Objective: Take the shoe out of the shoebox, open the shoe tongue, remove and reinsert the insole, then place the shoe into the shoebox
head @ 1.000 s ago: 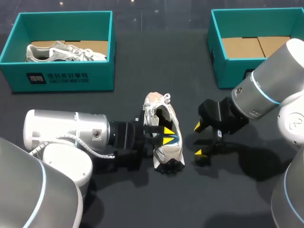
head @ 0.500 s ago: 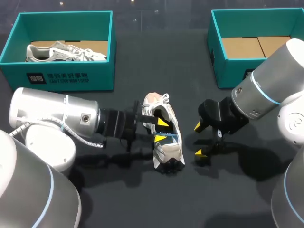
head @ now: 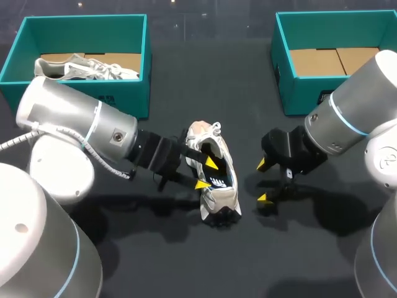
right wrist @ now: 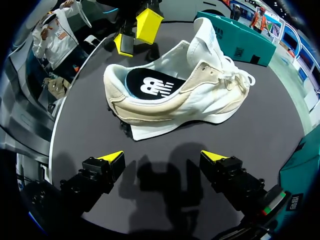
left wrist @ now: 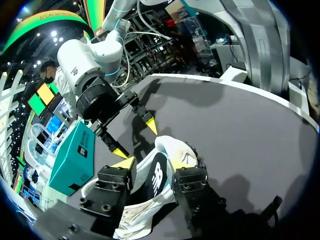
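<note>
Shoe [head: 222,200] is sitting on its sole on the table [head: 186,261], its black insole [head: 217,182] showing. I am holding my left gripper [head: 206,174] over its opening with the fingers spread. My right gripper [head: 262,181] is hovering just beside the shoe, fingers spread, gripping nothing. Beyond the shoe, the left shoebox [head: 87,99] and the right shoebox [head: 298,93] are standing well apart.

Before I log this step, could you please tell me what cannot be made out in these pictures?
Insole: its front is hidden in every view under the tongue and laces of the shoe.
Right shoebox: in the head view, partly covered by my right arm and cut off by the edge.
Left shoebox: in the head view, its front wall is partly behind my left arm.
</note>
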